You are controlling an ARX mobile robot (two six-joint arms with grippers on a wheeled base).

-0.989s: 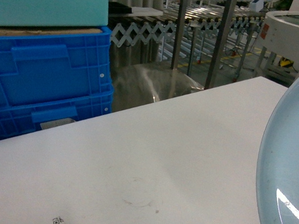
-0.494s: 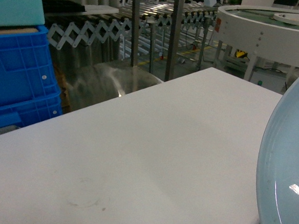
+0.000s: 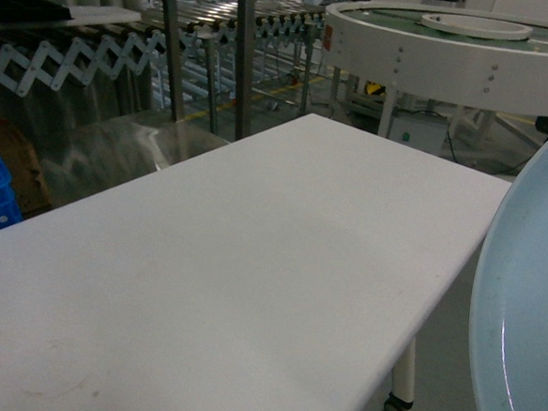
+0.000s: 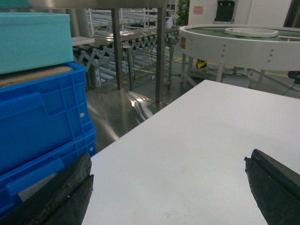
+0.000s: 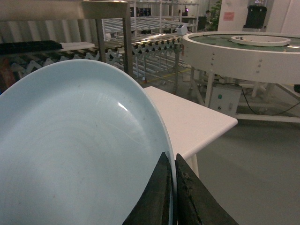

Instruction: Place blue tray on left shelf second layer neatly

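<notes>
The right gripper [image 5: 171, 187] has its jaws pinched thin on the rim of the blue tray [image 5: 79, 150], and that's a slim hold: the dish stands nearly on edge, carried in the air at the right of the head view, off past the white tabletop [image 3: 251, 260]. With only the lip gripped, my worry is the tray pivoting or sliding out if the arm swings sharply. The steel uprights [image 4: 160, 51] of the rack look like a snag too; a wide round dish going in tilted could clip a post or crossbar and land crooked instead of neat.

The left gripper [image 4: 168, 187] rides with jaws well apart, nothing between them, over the tabletop near the blue crates [image 4: 42, 122] and the turquoise box [image 4: 33, 40] stacked on top.

Hard to read from here: the tray is cut off in both views that show it, so its far rim is unseen. The shelf's second layer can't be made out clearly, only posts and a shiny lower surface. How deep the jaws bite is hidden as well. The round white conveyor table [image 3: 454, 49] sits well behind.
</notes>
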